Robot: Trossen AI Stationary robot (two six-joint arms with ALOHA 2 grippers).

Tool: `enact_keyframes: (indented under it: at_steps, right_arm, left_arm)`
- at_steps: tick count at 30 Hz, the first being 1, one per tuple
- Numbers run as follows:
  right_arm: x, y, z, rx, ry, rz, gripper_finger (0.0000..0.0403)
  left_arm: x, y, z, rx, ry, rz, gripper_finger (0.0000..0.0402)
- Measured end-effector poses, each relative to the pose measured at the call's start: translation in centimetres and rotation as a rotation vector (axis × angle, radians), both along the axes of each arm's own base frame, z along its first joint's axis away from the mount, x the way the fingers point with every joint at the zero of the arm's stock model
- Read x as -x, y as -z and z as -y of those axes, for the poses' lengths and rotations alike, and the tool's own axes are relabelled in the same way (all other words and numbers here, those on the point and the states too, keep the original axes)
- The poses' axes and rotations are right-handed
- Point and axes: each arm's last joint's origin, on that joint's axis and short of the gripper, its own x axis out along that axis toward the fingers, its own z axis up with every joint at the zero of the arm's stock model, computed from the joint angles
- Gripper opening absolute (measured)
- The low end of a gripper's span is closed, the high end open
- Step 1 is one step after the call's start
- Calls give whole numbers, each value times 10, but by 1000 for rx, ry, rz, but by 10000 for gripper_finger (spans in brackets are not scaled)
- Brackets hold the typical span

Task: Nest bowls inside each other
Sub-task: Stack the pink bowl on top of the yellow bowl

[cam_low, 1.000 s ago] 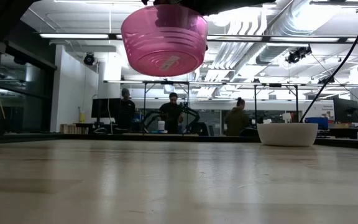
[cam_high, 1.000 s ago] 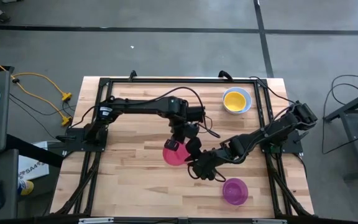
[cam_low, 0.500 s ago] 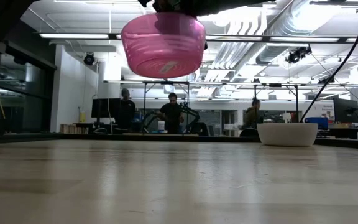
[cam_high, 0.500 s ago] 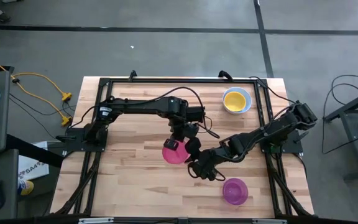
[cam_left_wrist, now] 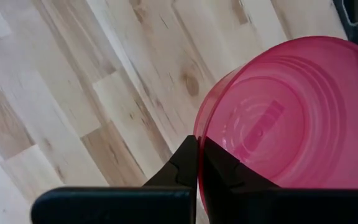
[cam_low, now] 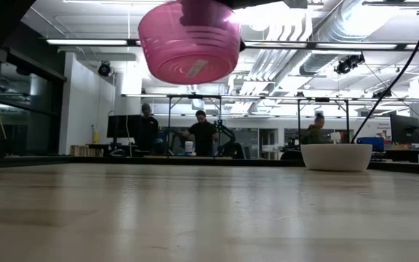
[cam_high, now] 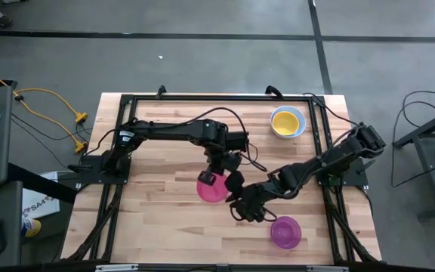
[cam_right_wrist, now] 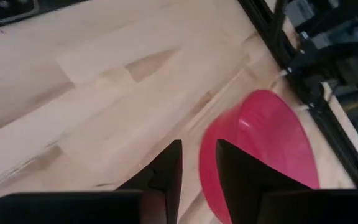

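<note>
High view: pink bowl (cam_high: 211, 188) lifted mid-table, purple bowl (cam_high: 285, 231) apart.

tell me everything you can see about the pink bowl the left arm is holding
The pink bowl is small, round and made of translucent plastic, with faint stepped rings in its wall and a moulded mark on its flat base. It hangs upright and slightly tilted, well above the wooden table, near the table's middle in the high view. The left hand is shut on its rim, one finger inside and one outside. The wrist view shows it empty. Nothing else visibly touches it.
</note>
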Motion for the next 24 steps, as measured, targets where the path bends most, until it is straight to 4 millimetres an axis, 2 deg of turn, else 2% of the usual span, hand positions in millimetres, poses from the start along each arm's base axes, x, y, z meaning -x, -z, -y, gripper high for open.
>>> enact_keyframes:
  at_steps: [4,11,24]
  right_arm:
    - [2,0,-3,81,62,28,76]
    - [4,2,-2,56,117,4,63]
    - [12,3,-12,112,200,16,90]
  left_arm:
    - [-1,-4,0,12,-40,23,0]
    - [1,-4,-1,11,-119,-16,0]
    - [2,-3,0,10,-146,-38,0]
